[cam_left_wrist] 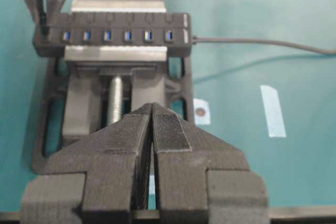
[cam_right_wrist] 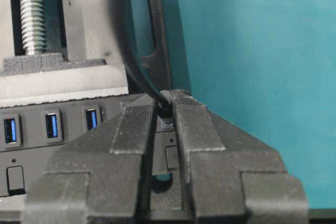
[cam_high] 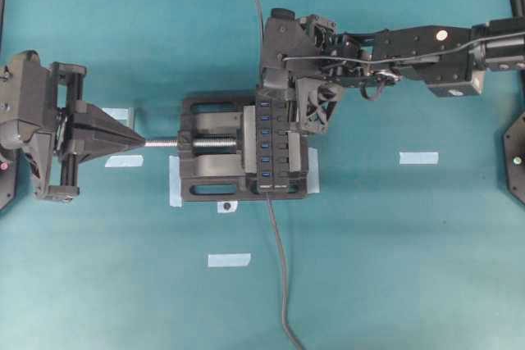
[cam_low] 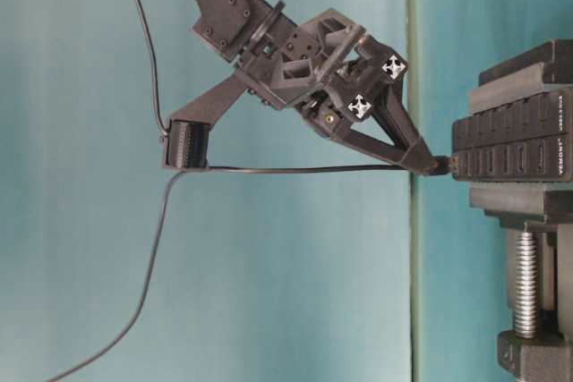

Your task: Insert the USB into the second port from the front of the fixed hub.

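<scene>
I pinch the small black plug of the thin black USB cable [cam_right_wrist: 164, 109] in my right fingers [cam_right_wrist: 135, 129], so it lines up with the long black hub with blue ports [cam_high: 274, 147]. That hub sits clamped in the black vise [cam_high: 209, 179] at mid-frame so it won't slide. My left fingers [cam_left_wrist: 170, 132] are closed on nothing, waiting.

Teal table [cam_high: 410, 268]. Black fixed hub [cam_high: 276, 149] w/ row of blue ports; black vise [cam_high: 209, 182] around hub, silver screw [cam_high: 164, 143] seen left of hub. Pale blue tape strips [cam_high: 418, 157] scattered round hub. USB [cam_low: 269, 168] cable black. Both grippers black.

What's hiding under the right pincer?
The right pincer is shut on the USB, right over the fixed hub. Its fingers cover the port underneath.
</scene>
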`<act>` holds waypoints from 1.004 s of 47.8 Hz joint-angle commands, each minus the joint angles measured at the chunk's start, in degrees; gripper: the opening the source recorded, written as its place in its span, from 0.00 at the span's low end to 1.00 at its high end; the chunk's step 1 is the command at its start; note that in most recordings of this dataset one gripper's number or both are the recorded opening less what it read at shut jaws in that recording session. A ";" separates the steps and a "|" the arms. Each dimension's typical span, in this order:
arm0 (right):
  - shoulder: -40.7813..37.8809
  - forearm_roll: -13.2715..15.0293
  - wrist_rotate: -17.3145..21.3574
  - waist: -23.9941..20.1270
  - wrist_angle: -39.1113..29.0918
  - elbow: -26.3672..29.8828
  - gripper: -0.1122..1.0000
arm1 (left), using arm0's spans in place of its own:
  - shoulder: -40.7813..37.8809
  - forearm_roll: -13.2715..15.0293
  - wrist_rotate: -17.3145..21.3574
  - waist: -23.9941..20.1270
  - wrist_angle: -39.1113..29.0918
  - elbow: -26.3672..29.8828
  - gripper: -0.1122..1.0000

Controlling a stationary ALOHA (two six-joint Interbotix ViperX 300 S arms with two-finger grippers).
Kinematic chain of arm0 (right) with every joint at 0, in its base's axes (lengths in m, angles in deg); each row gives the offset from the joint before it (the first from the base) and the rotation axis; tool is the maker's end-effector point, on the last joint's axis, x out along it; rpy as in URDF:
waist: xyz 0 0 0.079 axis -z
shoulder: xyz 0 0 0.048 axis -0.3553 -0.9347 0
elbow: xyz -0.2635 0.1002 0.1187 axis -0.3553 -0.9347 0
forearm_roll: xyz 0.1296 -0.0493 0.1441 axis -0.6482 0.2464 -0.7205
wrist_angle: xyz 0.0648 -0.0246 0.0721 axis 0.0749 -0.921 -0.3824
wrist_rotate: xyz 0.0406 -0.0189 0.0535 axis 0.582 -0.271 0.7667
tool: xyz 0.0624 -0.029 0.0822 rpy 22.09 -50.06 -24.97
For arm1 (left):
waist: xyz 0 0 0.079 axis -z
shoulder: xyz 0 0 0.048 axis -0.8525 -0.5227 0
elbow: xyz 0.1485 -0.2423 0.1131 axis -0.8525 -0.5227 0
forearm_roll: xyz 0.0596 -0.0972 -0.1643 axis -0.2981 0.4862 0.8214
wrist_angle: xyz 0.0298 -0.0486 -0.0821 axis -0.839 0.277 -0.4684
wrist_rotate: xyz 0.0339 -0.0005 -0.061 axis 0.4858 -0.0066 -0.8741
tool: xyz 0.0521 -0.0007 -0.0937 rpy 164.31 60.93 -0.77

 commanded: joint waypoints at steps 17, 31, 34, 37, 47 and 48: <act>1.67 -0.18 -0.18 -0.62 0.35 1.14 0.16 | 0.00 0.00 0.00 0.09 0.35 0.79 0.10; 4.57 -0.18 0.00 -0.62 -0.09 1.49 0.16 | 0.00 0.00 0.00 0.09 0.26 0.88 0.10; 5.27 -0.18 0.09 -0.62 -0.44 1.58 0.16 | 0.00 -0.09 0.00 0.09 0.26 0.97 0.10; 6.15 -0.26 0.09 -0.62 -1.05 1.76 0.16 | 0.00 0.00 0.00 0.09 0.35 0.97 0.10; 8.17 -0.35 0.09 -0.62 -2.55 1.76 0.16 | 0.00 -0.09 0.00 0.09 0.26 0.97 0.10; 8.35 -0.35 0.09 -0.62 -2.64 1.85 0.16 | 0.00 0.00 0.00 0.09 0.26 0.97 0.10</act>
